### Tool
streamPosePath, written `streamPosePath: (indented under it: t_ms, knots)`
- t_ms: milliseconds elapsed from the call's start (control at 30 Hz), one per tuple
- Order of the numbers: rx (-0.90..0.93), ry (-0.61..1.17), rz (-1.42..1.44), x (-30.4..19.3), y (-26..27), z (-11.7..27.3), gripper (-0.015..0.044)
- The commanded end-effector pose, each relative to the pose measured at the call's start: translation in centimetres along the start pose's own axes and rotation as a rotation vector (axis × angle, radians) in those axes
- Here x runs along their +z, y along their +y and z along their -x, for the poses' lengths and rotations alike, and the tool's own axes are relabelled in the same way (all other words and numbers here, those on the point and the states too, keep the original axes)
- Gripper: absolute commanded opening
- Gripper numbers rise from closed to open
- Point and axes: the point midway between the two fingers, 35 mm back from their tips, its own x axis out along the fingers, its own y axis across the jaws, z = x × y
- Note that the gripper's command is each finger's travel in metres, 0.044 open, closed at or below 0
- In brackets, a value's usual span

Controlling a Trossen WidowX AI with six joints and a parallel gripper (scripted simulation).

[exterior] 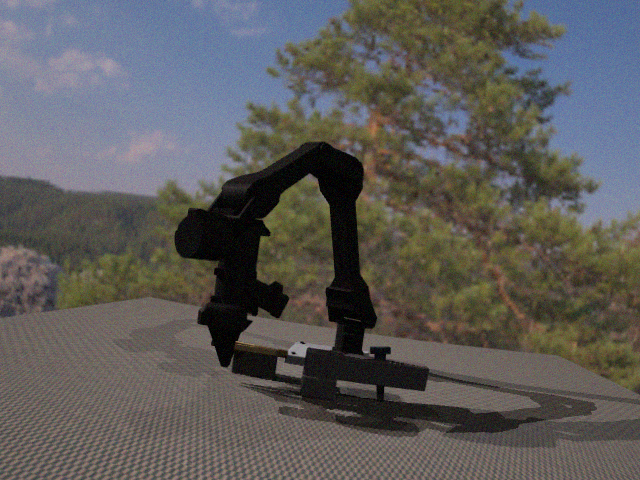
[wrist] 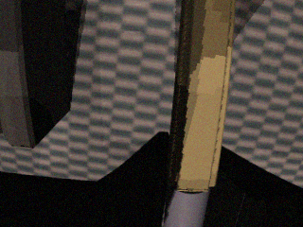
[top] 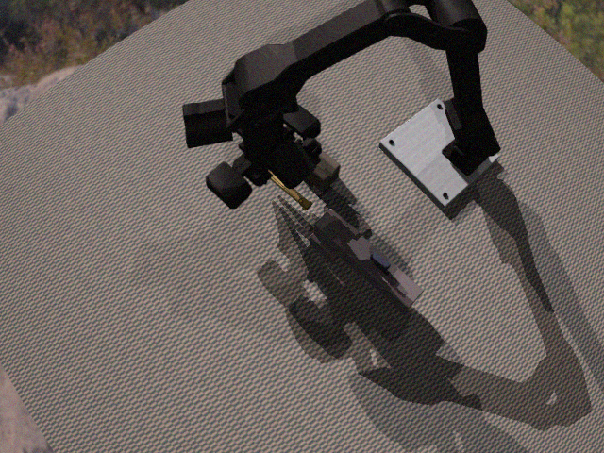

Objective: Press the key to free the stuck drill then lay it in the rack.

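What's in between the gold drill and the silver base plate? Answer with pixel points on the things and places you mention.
A small brown block [top: 327, 170] [exterior: 254, 365] sits between the gold drill [top: 293, 192] [exterior: 262, 349] [wrist: 204, 132] and the silver base plate [top: 414, 143] [exterior: 297, 350]. The top view shows it.

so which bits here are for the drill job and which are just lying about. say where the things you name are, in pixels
For the job:
- drill [top: 293, 192] [exterior: 261, 349] [wrist: 204, 123]
- key [top: 379, 260] [exterior: 380, 351]
- long grey block [top: 407, 285] [exterior: 361, 367] carrying the key
- small dark block [top: 327, 170] [exterior: 254, 365] [wrist: 47, 61], probably the rack

Just lying about:
- nothing loose that I can see; the silver plate [top: 414, 141] [exterior: 299, 349] isn't for the drill, it looks like a mounting base
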Motion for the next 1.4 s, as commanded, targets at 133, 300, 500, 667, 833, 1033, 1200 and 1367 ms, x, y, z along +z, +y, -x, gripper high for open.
streamPosePath:
  t_ms: [133, 300, 500, 667, 833, 1033, 1200, 1367]
  knots:
    - [-0.003, 0.005, 0.001, 0.05, 0.0, 0.43, 0.0]
    - [-0.003, 0.004, 0.001, 0.09, 0.01, 0.54, 0.0]
    - [-0.003, 0.004, 0.001, 0.14, 0.02, 0.68, 0.0]
    - [-0.003, 0.004, 0.001, 0.18, 0.03, 0.8, 0.0]
    - [-0.003, 0.004, 0.001, 0.21, 0.04, 0.92, 0.0]
    - [-0.003, 0.004, 0.001, 0.25, 0.05, 1.06, 0.0]
    - [-0.003, 0.004, 0.001, 0.28, 0.06, 1.18, 0.0]
    - [-0.003, 0.004, 0.001, 0.31, 0.07, 1.3, 0.0]
